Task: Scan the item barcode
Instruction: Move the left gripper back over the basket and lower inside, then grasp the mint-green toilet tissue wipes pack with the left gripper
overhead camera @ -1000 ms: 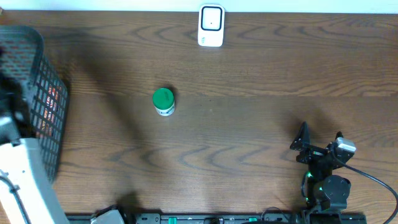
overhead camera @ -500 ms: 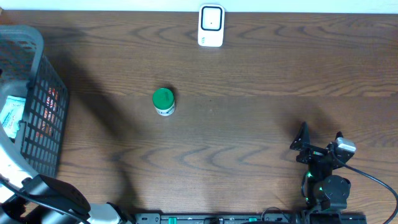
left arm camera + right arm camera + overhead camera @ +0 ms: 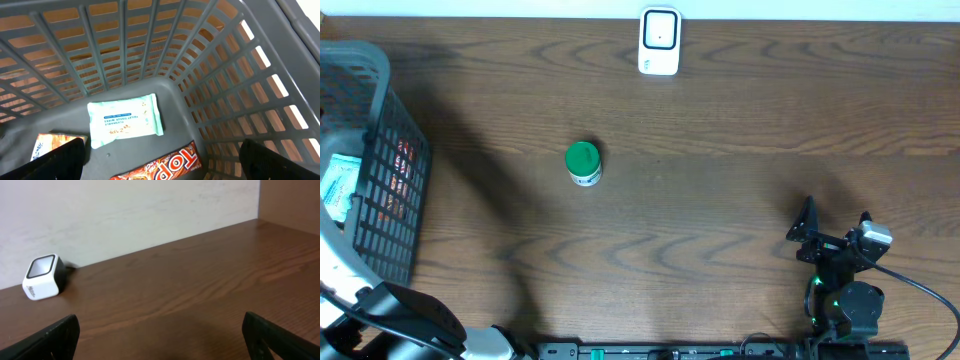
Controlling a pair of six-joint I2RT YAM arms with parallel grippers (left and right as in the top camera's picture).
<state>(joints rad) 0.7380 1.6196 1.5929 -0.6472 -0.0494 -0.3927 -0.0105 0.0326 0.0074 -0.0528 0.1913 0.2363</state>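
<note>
My left gripper (image 3: 165,162) hangs open over the inside of the grey mesh basket (image 3: 215,85), with nothing between its fingers. Below it lie a pale teal wipes packet (image 3: 125,120), a red "TOP" candy bar (image 3: 172,167) and an orange box (image 3: 47,144). On the table stands a small jar with a green lid (image 3: 582,163). The white barcode scanner (image 3: 659,42) sits at the table's far edge, and it also shows at the left of the right wrist view as the scanner (image 3: 44,276). My right gripper (image 3: 835,228) rests open and empty at the front right.
The basket (image 3: 390,200) stands at the table's left edge with the left arm (image 3: 405,318) beside its near corner. A black cable (image 3: 920,290) runs from the right arm. A pale wall (image 3: 125,210) rises behind the scanner.
The left arm has lowered its gripper over the basket, uncovering the basket's contents. It has been still for the last half second. The right arm has not moved.
</note>
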